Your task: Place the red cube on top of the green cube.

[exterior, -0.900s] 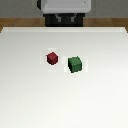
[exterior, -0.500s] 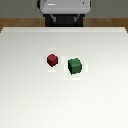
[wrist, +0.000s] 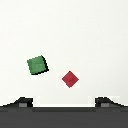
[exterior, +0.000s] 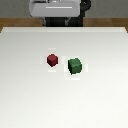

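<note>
white and bare-looking, the counter (exterior: pixel 30 95) fills most of both views, with a brown strip of floor behind its far edge in the exterior view. we see the red cube (exterior: pixel 52 60) resting on the counter, and the green cube (exterior: pixel 75 65) just beside it toward the exterior view's right, a narrow gap between them, not touching. the green cube looks a bit larger and sits slightly nearer the camera than the red one. both cubes sit turned, their edges at an angle to the counter's edges.

our arm's grey body shows at the top of the exterior view, high above the far side of the counter and well apart from both cubes. in the wrist view we see the jaws as two dark fingertips (wrist: pixel 22 102) set wide apart at the frame's edge, so they are spread and hold nothing. the red cube (wrist: pixel 70 78) lies on the counter between the lines of the two tips, ahead of them, apart from both. the green cube (wrist: pixel 37 65) lies farther out, beyond the red one, nearer the line of one tip.
</note>
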